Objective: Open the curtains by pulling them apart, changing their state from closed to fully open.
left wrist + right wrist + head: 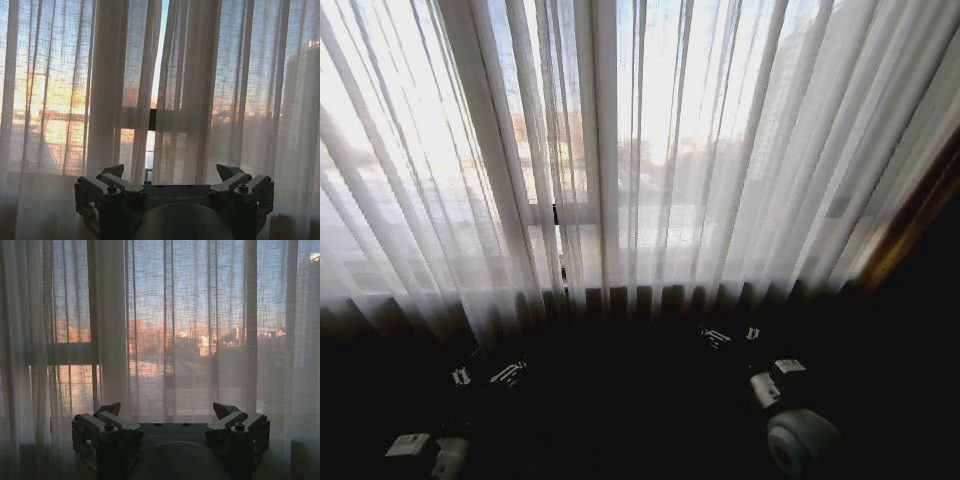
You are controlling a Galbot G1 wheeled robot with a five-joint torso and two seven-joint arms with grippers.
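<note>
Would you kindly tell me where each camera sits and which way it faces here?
Head view: high on the robot, looking forward and down at the closed curtains; left gripper and right gripper sit low in shadow.
Left wrist view: behind the left gripper, jaws open, facing the narrow slit between the panels.
Right wrist view: behind the right gripper, jaws open, facing one panel.
All share the curtains.

a high-rise room is suggested: city buildings are seen through sheer curtains over a tall window.
</note>
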